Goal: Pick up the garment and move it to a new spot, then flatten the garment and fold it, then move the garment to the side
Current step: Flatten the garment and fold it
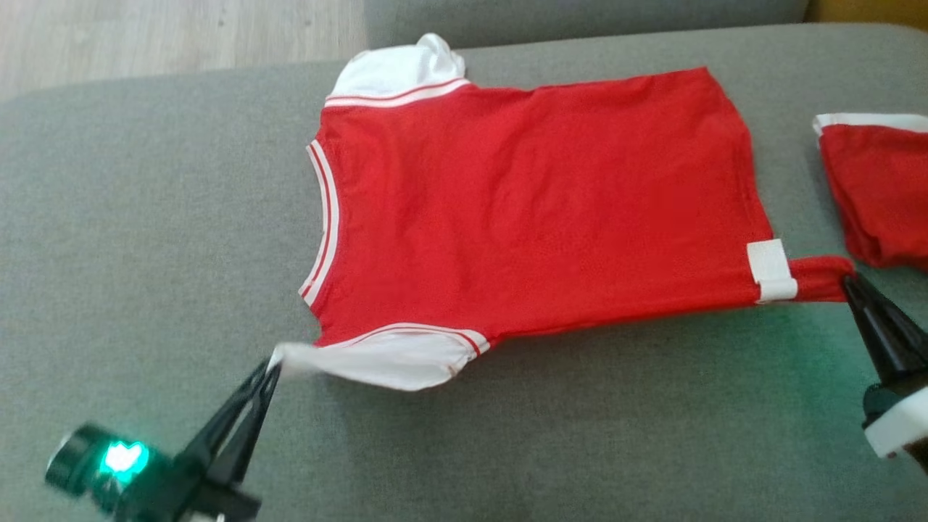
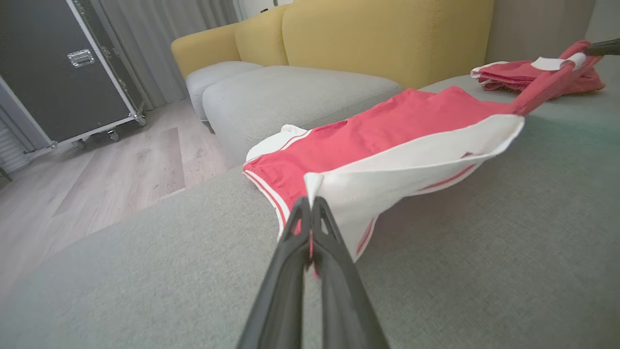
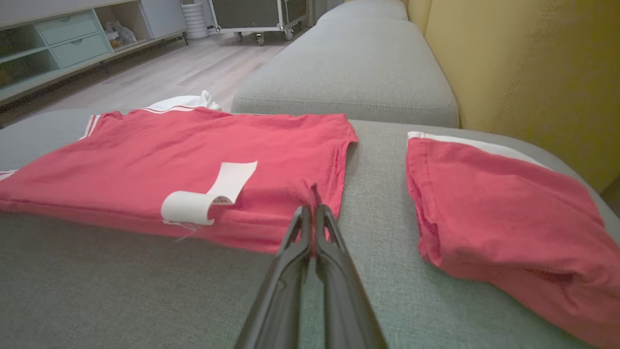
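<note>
Head view, red garment [image 1: 536,203] spread across the grey sofa cushion [image 1: 145,217], left gripper [image 1: 270,370] clamped on its white sleeve [image 1: 391,362], right gripper [image 1: 848,279] pinching its hem corner [image 1: 819,275] — folded red cloth [image 1: 881,188] near that corner.

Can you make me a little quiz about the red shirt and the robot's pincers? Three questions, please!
1. True or false: the left pincer is shut on a white sleeve of the red T-shirt.
2. Which part of the T-shirt does the right pincer pinch? A) the collar B) a hem corner C) the far sleeve
3. Fill in the gap: the T-shirt lies on a ____ sofa cushion.
Key: 1 true; 2 B; 3 grey.
</note>
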Controlling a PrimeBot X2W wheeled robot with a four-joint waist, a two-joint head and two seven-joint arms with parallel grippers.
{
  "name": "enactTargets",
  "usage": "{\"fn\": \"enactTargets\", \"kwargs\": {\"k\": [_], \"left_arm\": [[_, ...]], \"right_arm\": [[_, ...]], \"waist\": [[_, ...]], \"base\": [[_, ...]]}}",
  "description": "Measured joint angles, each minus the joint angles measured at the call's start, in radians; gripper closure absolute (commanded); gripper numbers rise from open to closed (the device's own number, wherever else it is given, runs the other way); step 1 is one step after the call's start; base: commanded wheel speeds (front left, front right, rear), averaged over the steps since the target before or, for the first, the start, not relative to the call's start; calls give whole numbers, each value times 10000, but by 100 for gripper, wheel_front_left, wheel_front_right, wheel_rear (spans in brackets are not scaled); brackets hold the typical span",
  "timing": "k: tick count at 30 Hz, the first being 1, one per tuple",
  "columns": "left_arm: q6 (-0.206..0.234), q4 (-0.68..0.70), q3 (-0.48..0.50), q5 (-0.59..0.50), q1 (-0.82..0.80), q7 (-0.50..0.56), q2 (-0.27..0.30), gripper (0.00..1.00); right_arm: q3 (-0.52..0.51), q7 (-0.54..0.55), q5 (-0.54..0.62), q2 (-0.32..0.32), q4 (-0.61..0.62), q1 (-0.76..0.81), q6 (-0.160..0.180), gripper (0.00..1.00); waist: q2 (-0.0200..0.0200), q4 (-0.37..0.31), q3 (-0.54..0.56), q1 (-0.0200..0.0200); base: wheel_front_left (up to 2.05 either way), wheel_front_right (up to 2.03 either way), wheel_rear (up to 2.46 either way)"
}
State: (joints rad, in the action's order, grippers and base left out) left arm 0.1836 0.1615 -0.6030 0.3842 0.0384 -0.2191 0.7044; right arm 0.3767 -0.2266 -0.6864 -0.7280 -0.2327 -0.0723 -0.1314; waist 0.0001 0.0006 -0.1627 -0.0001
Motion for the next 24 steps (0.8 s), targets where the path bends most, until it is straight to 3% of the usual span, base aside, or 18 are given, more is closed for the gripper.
{"fn": "enactTargets", "kwargs": {"k": [10, 17, 22, 23, 24], "left_arm": [[-1003, -1904, -199, -911, -3848, 56, -809, 100], [-1697, -3668, -407, -1444, -6439, -38, -1400, 100], [-2102, -5041, -667, -1580, -7427, -111, -1935, 100], [-2113, -5340, -717, -1574, -7489, -111, -2054, 89], [-2111, -5609, -725, -1561, -7493, -113, -2176, 56]], "right_arm": [[334, 523, -119, 290, -775, -1988, 0, 100], [1143, 594, -178, 286, -1689, -3640, 0, 100], [1871, 479, -360, 318, -2247, -4564, 0, 100], [2002, 412, -376, 357, -2368, -4705, 0, 57], [2077, 313, -431, 439, -2493, -4824, 0, 0]], "waist": [[0, 22, -989, 3], [-1, 68, -1736, 4], [-1, 79, -2062, 5], [-1, 68, -2086, 5], [-1, 49, -2093, 4]], "base": [[0, 0, 0], [0, 0, 0], [0, 0, 0], [0, 0, 0], [0, 0, 0]]}}
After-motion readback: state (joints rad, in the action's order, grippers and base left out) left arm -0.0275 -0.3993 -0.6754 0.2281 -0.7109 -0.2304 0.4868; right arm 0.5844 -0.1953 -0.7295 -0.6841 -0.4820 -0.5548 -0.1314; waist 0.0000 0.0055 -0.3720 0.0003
